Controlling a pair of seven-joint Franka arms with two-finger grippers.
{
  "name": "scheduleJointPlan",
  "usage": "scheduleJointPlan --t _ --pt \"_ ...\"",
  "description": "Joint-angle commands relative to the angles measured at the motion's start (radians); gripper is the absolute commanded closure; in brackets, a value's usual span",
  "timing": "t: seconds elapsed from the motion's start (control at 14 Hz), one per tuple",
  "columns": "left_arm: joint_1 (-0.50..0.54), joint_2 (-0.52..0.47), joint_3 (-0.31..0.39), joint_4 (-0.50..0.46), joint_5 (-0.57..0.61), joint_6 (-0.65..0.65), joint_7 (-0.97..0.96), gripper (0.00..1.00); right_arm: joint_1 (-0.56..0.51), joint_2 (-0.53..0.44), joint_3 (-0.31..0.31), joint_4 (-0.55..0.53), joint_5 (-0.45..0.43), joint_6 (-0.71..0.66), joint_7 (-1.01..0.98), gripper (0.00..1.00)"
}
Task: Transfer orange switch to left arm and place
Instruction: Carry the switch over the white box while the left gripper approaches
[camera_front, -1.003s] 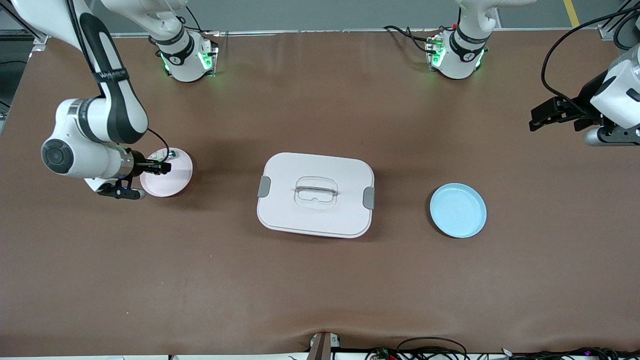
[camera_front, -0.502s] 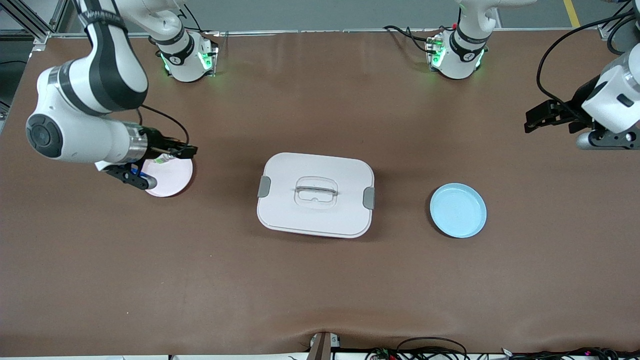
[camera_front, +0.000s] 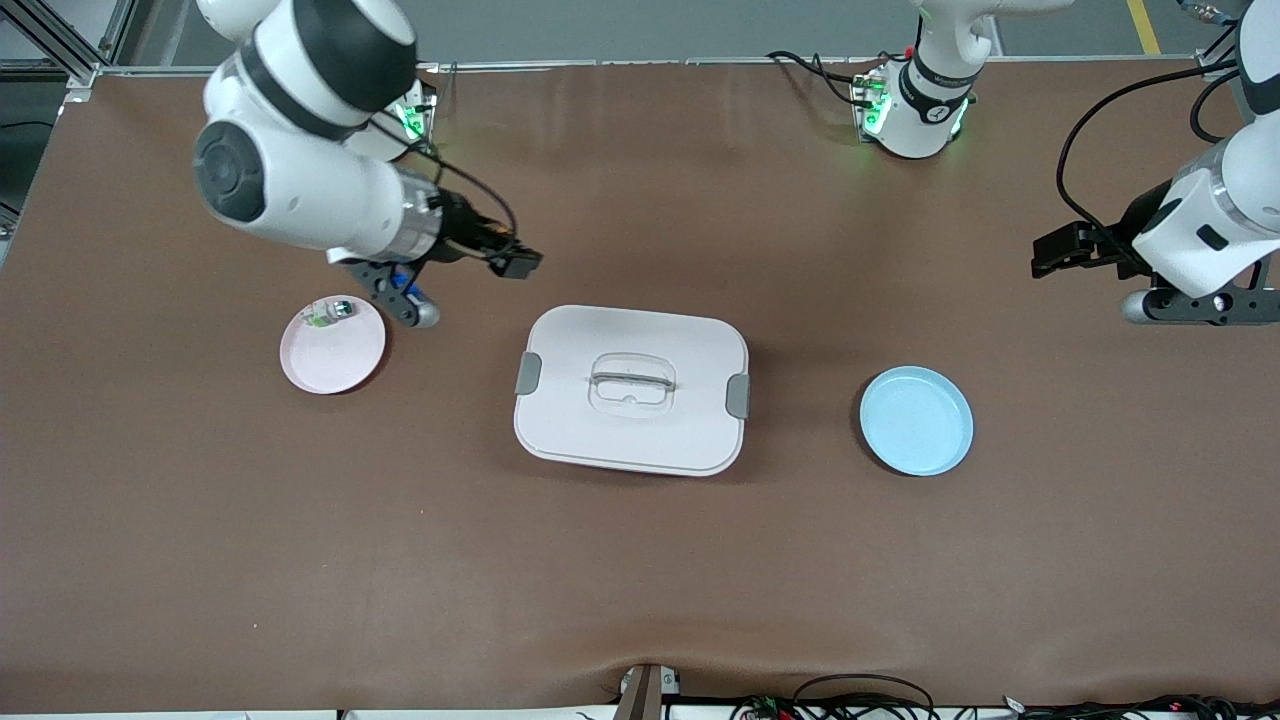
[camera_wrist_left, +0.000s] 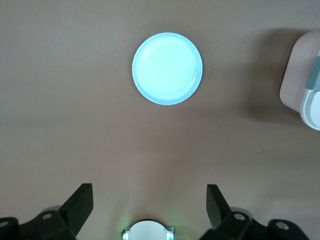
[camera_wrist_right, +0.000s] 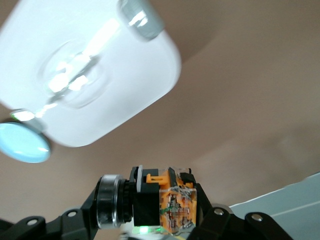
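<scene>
Risk sits with your right gripper (camera_front: 515, 265): clamped on the orange switch (camera_wrist_right: 160, 200), it hangs over the surface (camera_front: 640, 560) beside the box (camera_front: 631, 389); dip and you clip it. Left gripper (camera_front: 1052, 252) waits open near the blue plate (camera_front: 916, 420).

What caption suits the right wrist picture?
Right tool shut on the orange switch, carried in the air near the white box.
</scene>
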Motion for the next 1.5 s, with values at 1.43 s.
scheduleJointPlan --t 1.43 --pt "0.137 -0.168 -0.349 -0.368 -0.553 0.358 0.209 0.00 0.322 0.447 -0.011 0.353 0.237 0.664 0.628 0.80"
